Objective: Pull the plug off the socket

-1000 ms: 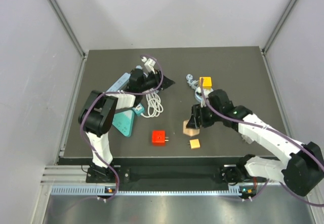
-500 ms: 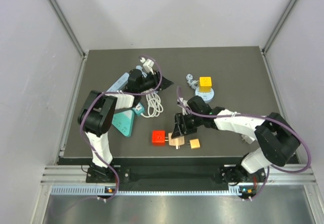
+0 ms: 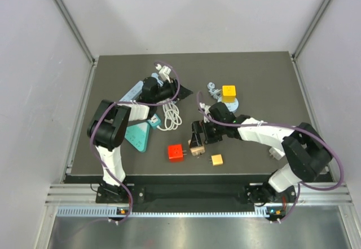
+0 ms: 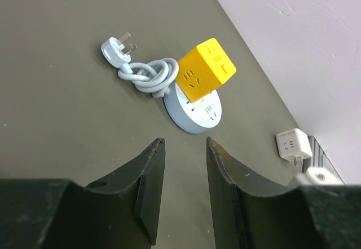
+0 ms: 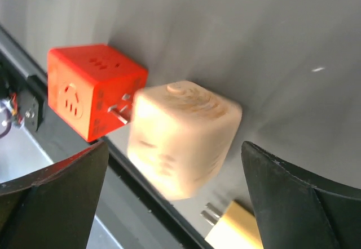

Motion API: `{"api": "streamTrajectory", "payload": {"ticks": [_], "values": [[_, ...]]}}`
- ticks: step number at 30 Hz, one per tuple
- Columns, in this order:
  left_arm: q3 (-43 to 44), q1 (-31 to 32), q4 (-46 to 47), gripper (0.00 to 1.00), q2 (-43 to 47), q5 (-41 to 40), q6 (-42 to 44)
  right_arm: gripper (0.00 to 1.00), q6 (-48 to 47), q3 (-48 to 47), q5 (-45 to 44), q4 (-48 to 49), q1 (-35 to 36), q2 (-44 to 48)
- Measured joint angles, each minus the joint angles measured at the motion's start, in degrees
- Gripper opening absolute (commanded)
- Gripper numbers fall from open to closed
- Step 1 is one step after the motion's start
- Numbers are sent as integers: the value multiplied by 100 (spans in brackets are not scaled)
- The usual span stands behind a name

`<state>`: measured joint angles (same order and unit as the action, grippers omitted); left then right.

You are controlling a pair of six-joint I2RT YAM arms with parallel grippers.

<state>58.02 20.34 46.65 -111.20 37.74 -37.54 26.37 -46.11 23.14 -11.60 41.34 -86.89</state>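
Observation:
A yellow cube plug (image 4: pixel 206 69) stands on the round pale-blue socket (image 4: pixel 194 111); in the top view the cube (image 3: pixel 228 93) and socket (image 3: pixel 233 103) sit at mid-back. My left gripper (image 4: pixel 185 142) is open and empty, well short of them, raised above the mat (image 3: pixel 187 93). My right gripper (image 5: pixel 175 145) is open, its fingers wide either side of a blurred beige cube adapter (image 5: pixel 180 139) without touching it. The beige cube (image 3: pixel 197 149) lies beside a red cube (image 3: pixel 176 152), metal prongs between them.
A white corded plug (image 4: pixel 115 49) trails from the round socket. A small tan plug (image 3: pixel 216 159) lies near the front edge. White coiled cable (image 3: pixel 171 114), a teal piece (image 3: pixel 138 136) and a power strip (image 3: pixel 132 94) lie at the left. A white adapter (image 4: pixel 293 143) sits far right.
My right gripper carried the beige cube left to the red cube, then opened and let it go. The left arm has not moved.

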Motion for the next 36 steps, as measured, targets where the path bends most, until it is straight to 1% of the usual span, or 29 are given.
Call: {"api": "streamTrajectory", "payload": {"ticks": [5, 10, 16, 18, 22, 26, 28, 29, 33, 36], "values": [[0, 0, 15, 41, 0, 39, -13, 100, -138, -223, -216, -170, -129, 79], [0, 0, 22, 41, 0, 57, -33, 100, -345, -450, -691, -551, -140, 553], [4, 0, 345, 41, -155, 208, -304, 100, -706, -841, -1860, -1045, -140, 1252], [4, 2, 575, 40, -284, 273, -470, 100, -861, -885, -2308, -1080, -140, 1467], [7, 66, 927, 40, -516, 341, -776, 100, -885, -920, -3132, -1187, -208, 1676], [94, 280, 1080, 40, -719, 317, -896, 100, -896, -1115, -3486, -1502, -621, 1370], [212, 463, 1080, 39, -846, 258, -914, 100, -927, -1231, -3523, -1620, -979, 1071], [297, 579, 1075, 39, -929, 210, -920, 100, -929, -1250, -3488, -1648, -1185, 903], [603, 894, 1064, 37, -1196, 83, -968, 100, -973, -1248, -3281, -1641, -2002, 745], [780, 1060, 1034, 35, -1388, -63, -1067, 100, -1054, -1292, -3136, -1464, -2382, 688]]}}
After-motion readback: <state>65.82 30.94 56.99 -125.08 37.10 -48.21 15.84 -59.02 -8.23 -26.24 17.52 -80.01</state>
